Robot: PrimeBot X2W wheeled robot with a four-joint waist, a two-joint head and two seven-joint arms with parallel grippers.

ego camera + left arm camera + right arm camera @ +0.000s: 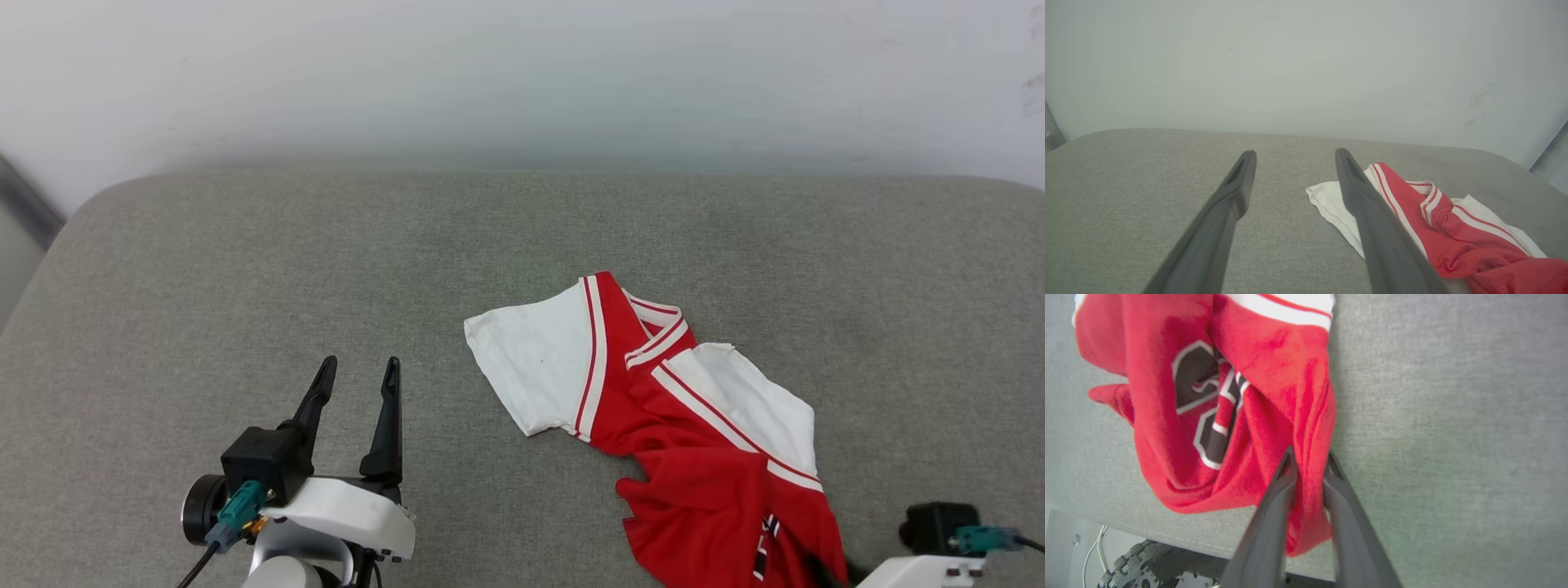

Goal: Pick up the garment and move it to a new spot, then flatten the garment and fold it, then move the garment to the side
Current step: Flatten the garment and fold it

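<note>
The garment is laid crumpled at the near right of the counter; a red fold (by the near edge) is pinched between the fingers of the right gripper; the fingers of the left gripper are held apart, empty.

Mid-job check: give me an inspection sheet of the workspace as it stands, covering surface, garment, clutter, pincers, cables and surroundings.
Surface: grey fabric pad with rounded far corners.
Job's things: garment lies crumpled at the near right, one white sleeve spread flat, red body bunched toward the pad's near edge.
Clutter: nothing seen.
Pincers: left pincer is open over bare pad, apart from the garment; right pincer is closed on a fold of the garment's red cloth.
Cables: black lead at the left wrist; white wires below the pad's edge.
Surroundings: pale wall behind the pad.
</note>
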